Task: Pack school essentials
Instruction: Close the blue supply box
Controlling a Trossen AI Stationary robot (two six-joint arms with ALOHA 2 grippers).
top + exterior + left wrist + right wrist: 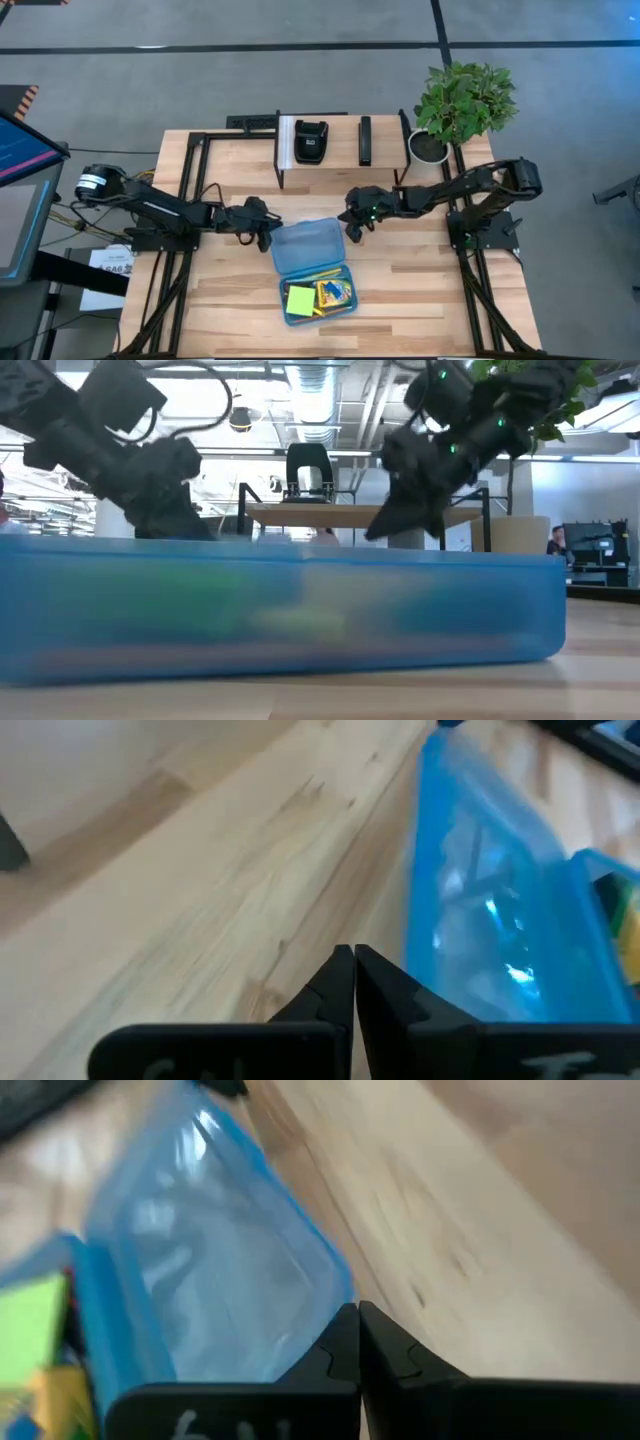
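A blue plastic case lies open mid-table. Its clear lid [308,245] lies flat on the far side, and its tray [343,305] on the near side. The tray holds a lime-green sticky-note pad [300,299], a yellow crayon box [334,292] and pencils [325,272]. I see no scissors and no eraser. My left gripper [268,240] is shut, low beside the lid's left edge [415,950], with a strip of bare table between them. My right gripper [356,229] is shut, low at the lid's far right corner [340,1280]. My right gripper's shut fingertips [345,1325] slant down from the table's right at the lid's far right corner. I cannot tell whether they touch it. The lid lies flat on the table.
A black boxy device [311,140] and a black bar [365,140] stand on a raised wooden shelf at the far edge. A potted plant [460,100] is at the far right corner. Bare wood lies to the left and right of the case [300,610].
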